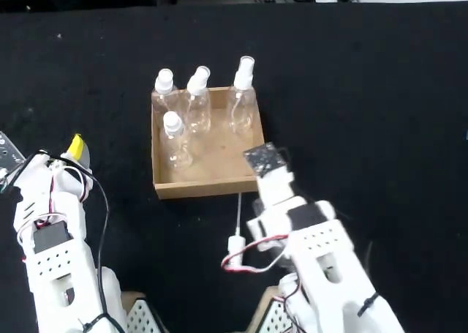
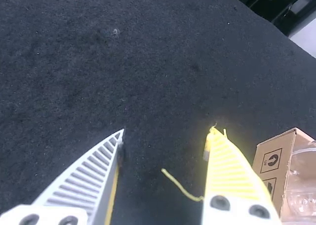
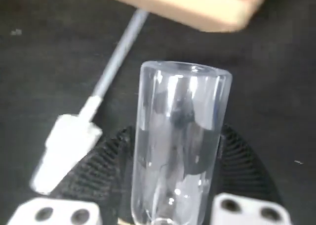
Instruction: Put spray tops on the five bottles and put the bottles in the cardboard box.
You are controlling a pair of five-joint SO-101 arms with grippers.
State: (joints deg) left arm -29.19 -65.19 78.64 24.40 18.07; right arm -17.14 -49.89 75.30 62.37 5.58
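Left end effector (image 2: 167, 132): it stood partly open, one white finger and one yellow finger well apart, with nothing between them.
Left end effector position: it hung over bare black tabletop (image 1: 380, 91), off to the left of the cardboard box (image 1: 208, 179) and apart from it; a corner of the box sat at the edge of the left wrist view.
Right end effector (image 3: 177, 136): its black fingers were closed around an uncapped bottle (image 3: 180, 101), one on each side of the clear body.
Uncapped bottle: it was clear and had no spray top; its flat base pointed away from the wrist, toward the near wall of the box.
Right end effector position: in the high view it sat at the front right corner of the box.
Loose spray top (image 1: 235, 243): it lay flat on the tabletop just outside the near wall of the box, its white head beside the right arm and its thin dip tube pointing toward the box.
Four capped bottles (image 1: 197, 102): all stood upright inside the box with white spray tops on. Three were lined along the far wall and one stood in front of them on the left side.
Cardboard box: it was open-topped and sat near the middle of the tabletop.
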